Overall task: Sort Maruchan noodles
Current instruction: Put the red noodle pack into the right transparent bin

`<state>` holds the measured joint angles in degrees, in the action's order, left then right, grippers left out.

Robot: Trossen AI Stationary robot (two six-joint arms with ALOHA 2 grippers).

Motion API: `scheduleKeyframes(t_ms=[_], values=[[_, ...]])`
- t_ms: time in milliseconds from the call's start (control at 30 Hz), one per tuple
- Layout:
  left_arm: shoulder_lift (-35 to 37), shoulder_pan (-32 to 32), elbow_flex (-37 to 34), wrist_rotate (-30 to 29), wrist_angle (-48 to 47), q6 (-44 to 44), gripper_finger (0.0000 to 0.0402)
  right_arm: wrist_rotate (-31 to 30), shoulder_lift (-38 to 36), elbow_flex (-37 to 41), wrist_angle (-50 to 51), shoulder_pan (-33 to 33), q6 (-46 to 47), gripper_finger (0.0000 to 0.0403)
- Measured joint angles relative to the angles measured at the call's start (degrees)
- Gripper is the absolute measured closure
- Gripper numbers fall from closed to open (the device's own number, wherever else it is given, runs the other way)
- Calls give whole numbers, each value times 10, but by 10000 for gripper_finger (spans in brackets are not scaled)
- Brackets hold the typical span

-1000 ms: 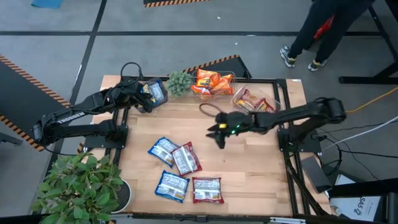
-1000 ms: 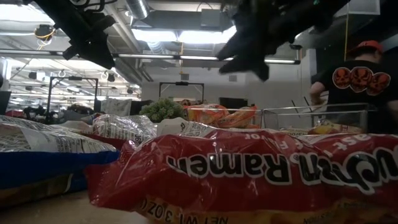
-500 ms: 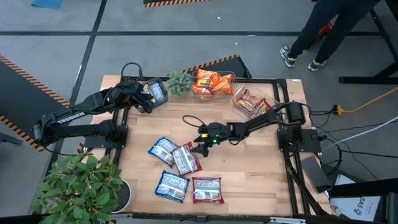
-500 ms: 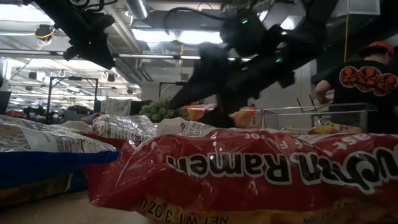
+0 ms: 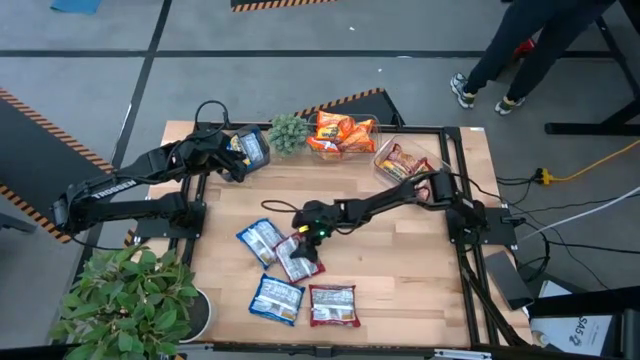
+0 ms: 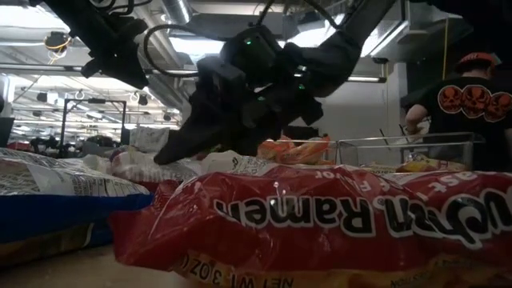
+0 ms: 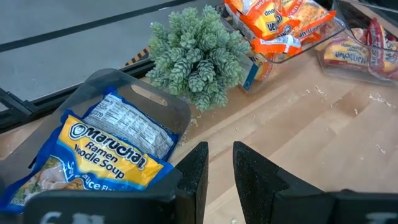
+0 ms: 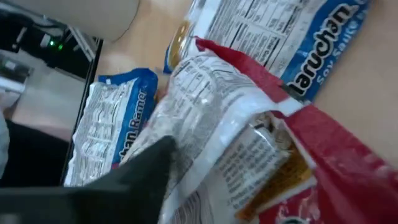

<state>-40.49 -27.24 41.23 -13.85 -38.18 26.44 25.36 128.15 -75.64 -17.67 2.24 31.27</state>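
Observation:
Several Maruchan packets lie flat on the table's near middle: a blue one, a red one overlapping it, a second blue one and a second red one. My right gripper reaches over from the right and hangs low above the overlapping red packet, open. Only one of its fingers shows in the right wrist view. My left gripper waits at the far left beside a bin holding a blue-yellow packet. Its fingers stand a narrow gap apart, with nothing between them. My right gripper comes down on the overlapping red packet, slanting from the table's right. Its one visible finger lies at the packet's white printed back. I cannot tell whether it touches.
Along the far edge stand a clear bin of orange packets, a clear bin of red packets and a small green plant. A larger leafy plant fills the near left corner. A person stands beyond the table's far right.
My right arm has stretched from the table's middle toward the left and near side. Its gripper has come down over the overlapping red packet. My left arm has kept still.

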Motion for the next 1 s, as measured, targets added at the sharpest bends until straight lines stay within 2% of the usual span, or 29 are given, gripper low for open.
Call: scheduleKeyframes(t_ms=[233, 267, 400, 567, 733, 1000], values=[[0, 0, 0, 0, 0, 0, 333, 35, 3, -9, 19, -6, -5, 361], [0, 0, 0, 0, 0, 0, 333, 46, 3, -9, 20, -9, -4, 379], [0, 0, 0, -1, 0, 0, 333, 60, -11, -7, 49, -15, 15, 377], [0, 0, 0, -1, 0, -1, 333, 34, -64, -6, 106, -20, -22, 395], [0, 0, 0, -2, 0, -1, 333, -65, -142, -7, 217, -24, -94, 396], [0, 0, 0, -2, 2, -1, 333, -317, -307, -7, 462, -23, -203, 397]])
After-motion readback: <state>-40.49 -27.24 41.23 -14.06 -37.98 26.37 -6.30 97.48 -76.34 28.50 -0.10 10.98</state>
